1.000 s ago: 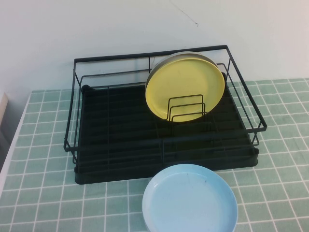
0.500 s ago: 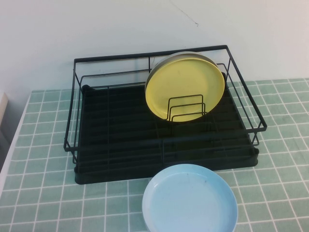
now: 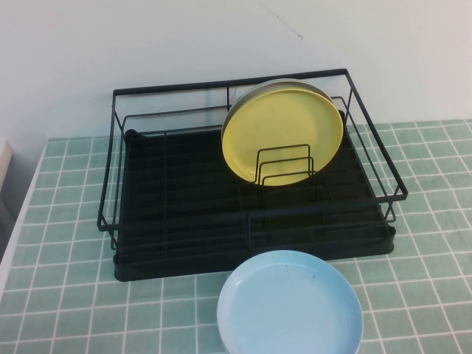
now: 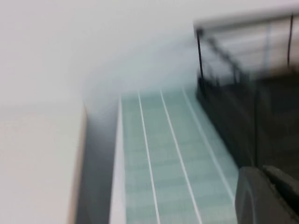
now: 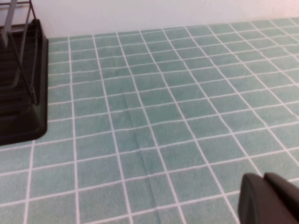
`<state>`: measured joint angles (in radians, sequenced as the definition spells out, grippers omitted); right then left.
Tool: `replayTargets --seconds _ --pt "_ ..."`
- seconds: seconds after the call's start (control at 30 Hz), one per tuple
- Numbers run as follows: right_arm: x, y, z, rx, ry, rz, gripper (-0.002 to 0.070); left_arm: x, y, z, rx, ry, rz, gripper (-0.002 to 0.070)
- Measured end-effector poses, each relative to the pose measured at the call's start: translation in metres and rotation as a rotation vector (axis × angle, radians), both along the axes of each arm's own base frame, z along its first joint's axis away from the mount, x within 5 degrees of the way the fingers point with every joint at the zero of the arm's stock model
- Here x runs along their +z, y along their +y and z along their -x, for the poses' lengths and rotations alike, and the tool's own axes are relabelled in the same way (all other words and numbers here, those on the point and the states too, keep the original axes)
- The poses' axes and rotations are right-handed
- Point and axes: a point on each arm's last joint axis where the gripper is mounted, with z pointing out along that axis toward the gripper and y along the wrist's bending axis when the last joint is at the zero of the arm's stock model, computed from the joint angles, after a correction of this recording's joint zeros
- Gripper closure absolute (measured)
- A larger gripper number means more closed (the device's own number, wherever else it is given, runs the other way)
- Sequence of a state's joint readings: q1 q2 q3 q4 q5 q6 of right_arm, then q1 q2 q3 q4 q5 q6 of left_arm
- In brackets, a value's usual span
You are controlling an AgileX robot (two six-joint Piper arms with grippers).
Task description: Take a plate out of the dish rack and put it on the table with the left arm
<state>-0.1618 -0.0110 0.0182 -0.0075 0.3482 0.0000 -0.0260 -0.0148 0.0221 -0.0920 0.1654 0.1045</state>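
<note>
spanning pale green tiles [image 3: 66,243], white wall [image 3: 184,37]

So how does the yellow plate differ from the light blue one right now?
The yellow plate stands on edge inside the dish rack, leaning against wire dividers; the light blue plate lies flat on the table in front of the rack. Colour differs too. Both are round, plain and untouched by either claw.

The dish rack [image 3: 243,199] sits on the counter [image 3: 66,295]; two plates stand inside at its right rear, another plate [image 3: 290,304] lies on the counter before it.
</note>
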Motion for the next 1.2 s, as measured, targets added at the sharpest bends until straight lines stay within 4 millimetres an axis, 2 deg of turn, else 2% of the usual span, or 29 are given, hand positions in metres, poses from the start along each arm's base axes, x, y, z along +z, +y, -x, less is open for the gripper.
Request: replayTargets --seconds 0.23,0.4,0.87,1.07,1.13,1.2 --pt "0.000 0.000 0.000 0.000 0.000 0.000 0.0678 0.039 0.004 0.003 0.041 -0.431 0.024 0.0678" --pt "0.000 0.000 0.000 0.000 0.000 0.000 0.0678 0.057 0.006 0.011 0.061 -0.647 0.031 0.0678" --pt "0.000 0.000 0.000 0.000 0.000 0.000 0.0678 0.064 0.007 0.016 0.070 -0.737 0.038 0.0678" --pt "0.000 0.000 0.000 0.000 0.000 0.000 0.0678 0.082 0.008 0.033 0.054 -1.013 0.126 0.0678" --pt "0.000 0.000 0.000 0.000 0.000 0.000 0.0678 0.088 0.007 0.036 0.043 -1.041 0.116 0.0678" --pt "0.000 0.000 0.000 0.000 0.000 0.000 0.0678 0.105 0.005 0.040 0.026 -1.054 0.087 0.0678"
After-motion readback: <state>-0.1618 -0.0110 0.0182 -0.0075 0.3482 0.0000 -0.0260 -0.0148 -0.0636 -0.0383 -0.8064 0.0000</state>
